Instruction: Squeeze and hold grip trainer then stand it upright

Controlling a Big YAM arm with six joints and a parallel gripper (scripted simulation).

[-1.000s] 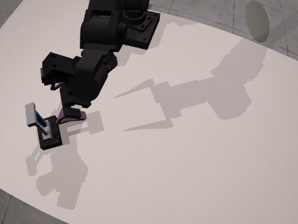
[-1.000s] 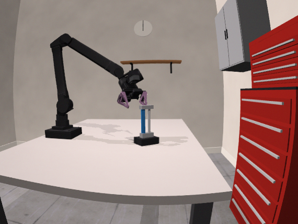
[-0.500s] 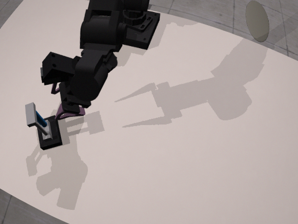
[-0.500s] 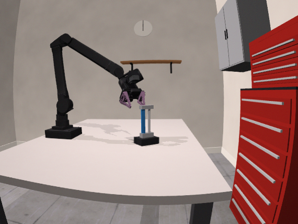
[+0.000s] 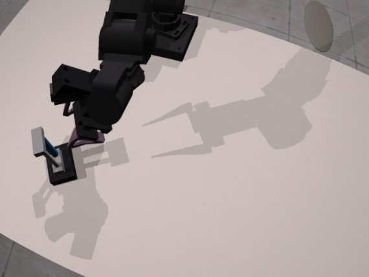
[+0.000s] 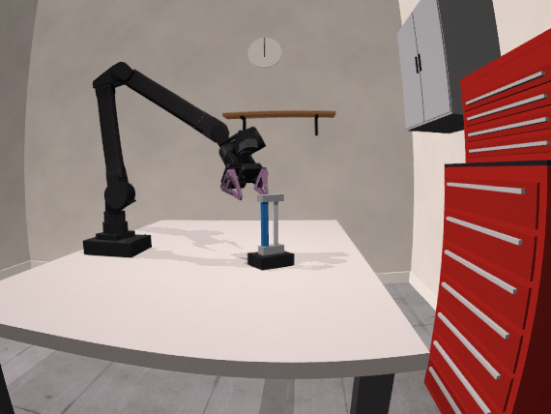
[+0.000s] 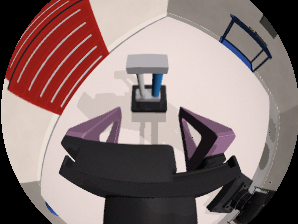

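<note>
The grip trainer (image 6: 267, 227) (image 5: 52, 155) (image 7: 148, 86) stands upright on its black base (image 6: 271, 261) (image 5: 65, 176) on the white table (image 6: 193, 300). Its blue foam-covered bar (image 6: 264, 224) (image 5: 50, 149) (image 7: 157, 86) and its thin grey bar (image 6: 275, 223) stand apart under a grey top cap (image 6: 270, 197) (image 5: 39, 141) (image 7: 148, 64). My gripper (image 6: 251, 192) (image 5: 67, 129) (image 7: 150, 119) has purple fingers. It is open and empty. It hangs just above and beside the top cap and touches neither bar.
The arm's base (image 6: 116, 244) (image 5: 176, 32) is bolted at the table's left side. A red tool chest (image 6: 498, 242) (image 7: 56, 50) stands beyond the table's right edge. A grey wall cabinet (image 6: 435, 68) and a wooden shelf (image 6: 277, 114) hang on the walls.
</note>
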